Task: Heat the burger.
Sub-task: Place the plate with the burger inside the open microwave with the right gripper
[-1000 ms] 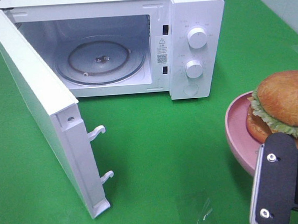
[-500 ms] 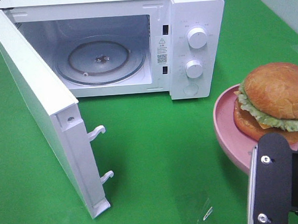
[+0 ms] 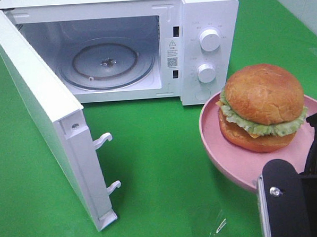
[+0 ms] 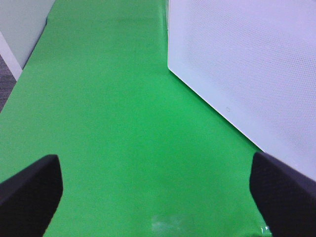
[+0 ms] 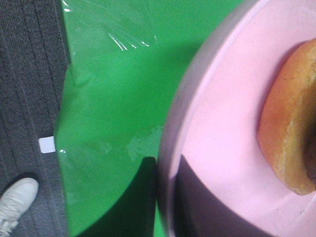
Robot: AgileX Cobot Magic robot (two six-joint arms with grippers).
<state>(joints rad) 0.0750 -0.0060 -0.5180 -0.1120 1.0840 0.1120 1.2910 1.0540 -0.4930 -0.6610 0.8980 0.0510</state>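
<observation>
right gripper (image 3: 301, 191) at the near right edge, jaws narrow on the near rim of the pink plate (image 3: 229, 153); plate raised above the green cloth (image 3: 165, 150), carrying 1 burger (image 3: 261, 105) about its centre; left gripper (image 4: 158, 197) spread wide, holding nothing, over cloth; open cloth lies between plate and door (image 3: 41, 108); door swung out to the left; behind, microwave (image 3: 206, 10) cavity holds 1 glass turntable (image 3: 106, 63).

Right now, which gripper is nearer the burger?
Right. The right gripper is shut on the rim of the pink plate that carries the burger. The left gripper hangs open over the green cloth by the outer face of the microwave door, well away from it.
</observation>
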